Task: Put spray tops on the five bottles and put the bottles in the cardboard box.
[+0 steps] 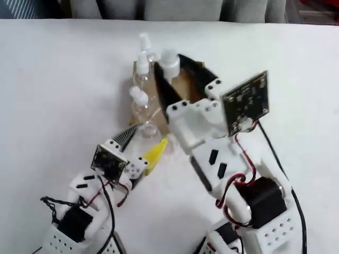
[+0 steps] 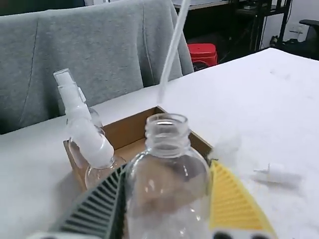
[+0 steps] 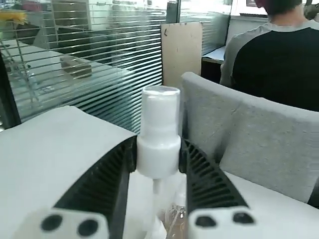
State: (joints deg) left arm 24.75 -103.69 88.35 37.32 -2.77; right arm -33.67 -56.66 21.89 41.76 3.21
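My left gripper (image 1: 149, 135) is shut on a clear, uncapped bottle (image 1: 150, 130) standing on the table beside the cardboard box (image 1: 184, 85). In the left wrist view the bottle's bare neck (image 2: 167, 130) rises between the dark finger (image 2: 99, 211) and the yellow finger (image 2: 233, 204). My right gripper (image 1: 169, 63) is shut on a white spray top (image 1: 169, 57) held over the box; its dip tube (image 2: 173, 50) hangs just above the bottle's mouth. The spray top (image 3: 158, 124) sits upright between black fingers (image 3: 207, 179). Capped bottles (image 1: 141, 79) stand in the box.
A loose spray top (image 2: 276, 173) lies on the white table to the right of the box (image 2: 127, 130). Capped bottles (image 2: 82, 132) lean at the box's left side. Grey chairs (image 2: 99, 55) line the table's far edge. The table (image 1: 63, 90) is bare at left.
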